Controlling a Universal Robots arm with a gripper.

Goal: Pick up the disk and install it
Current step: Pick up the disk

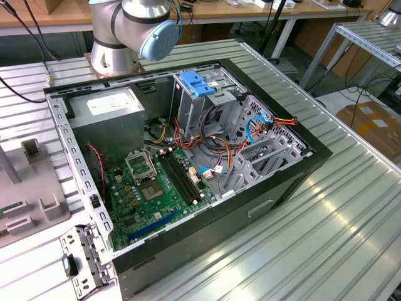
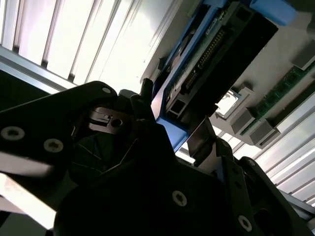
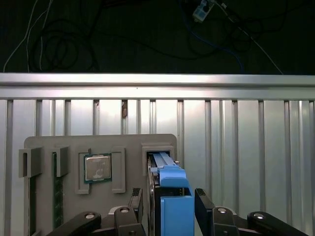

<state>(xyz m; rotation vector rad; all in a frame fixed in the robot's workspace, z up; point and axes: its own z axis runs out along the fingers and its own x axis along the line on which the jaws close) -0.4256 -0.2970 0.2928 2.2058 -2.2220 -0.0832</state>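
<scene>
First wrist view: the disk (image 3: 172, 206), a dark drive edged by a blue plastic carrier, stands on edge in a slot of a grey fixture plate (image 3: 98, 142) that lies on the ribbed aluminium bench (image 3: 246, 147). The gripper (image 3: 169, 195) straddles the disk; its jaws stand part open, with 1 black finger (image 3: 202, 201) on each side of the blue carrier, so that the disk is between them but not yet held. On the same plate, a processor chip (image 3: 97, 168) sits in a square recess beside the disk's slot, and a green memory stick (image 3: 58, 191) lies in a long groove farther off. Second wrist view: the disk's connector end (image 2: 206, 54) and blue frame show between the dark gripper links, with the fixture plate behind. Exterior view: an open computer case (image 1: 282, 182) lies on its side on the bench, exposing the green motherboard (image 1: 150, 188), a grey power supply (image 1: 109, 113) and a light-blue bracket (image 1: 197, 83) on top of the metal drive cage; the arm's base (image 1: 135, 28) stands just behind the case.
</scene>
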